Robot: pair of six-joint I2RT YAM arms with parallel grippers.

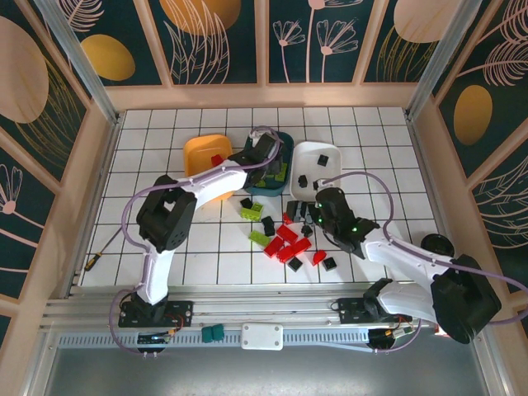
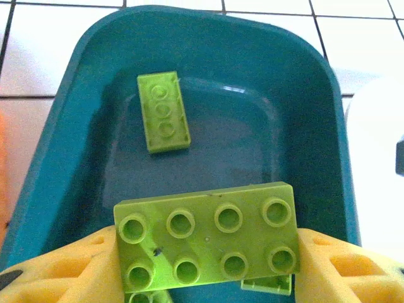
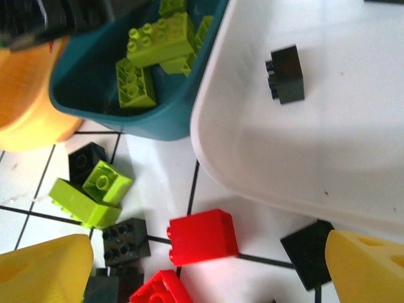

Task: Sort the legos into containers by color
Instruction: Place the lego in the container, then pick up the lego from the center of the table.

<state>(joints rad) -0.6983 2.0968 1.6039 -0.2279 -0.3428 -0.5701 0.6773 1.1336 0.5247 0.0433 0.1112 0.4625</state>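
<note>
Lime green brick [image 2: 205, 237], two-by-four studs, sits clamped by its short ends in the left tool [image 2: 205, 268], hanging just above the dark teal tub [image 2: 189, 28]. Handling, as a judgement: hard moulded plastic, light, rigid, not fragile. Glossy side walls are probably a bit slick, so two flat opposite faces make the best hold, studs left free. Small pieces could twist if pinched off-centre.

Inside the dark teal tub: lime pieces alone. One narrow lime brick [image 2: 163, 112] lies flat on its floor, with more heaped near it.

Orange tub [image 1: 194, 153], just beside the teal tub on one side, holds a red brick [image 1: 216, 159]. White tub [image 3: 271, 158], just beside it on the other, holds black bricks, including one black cube [image 3: 285, 74].

Right tool [image 3: 205, 268] stands wide open and holds nothing. It hovers above the loose bricks [image 1: 285, 239] (red, black, lime) on the worktop [image 1: 157, 132] just in front of the teal tub, towards the arm bases.
</note>
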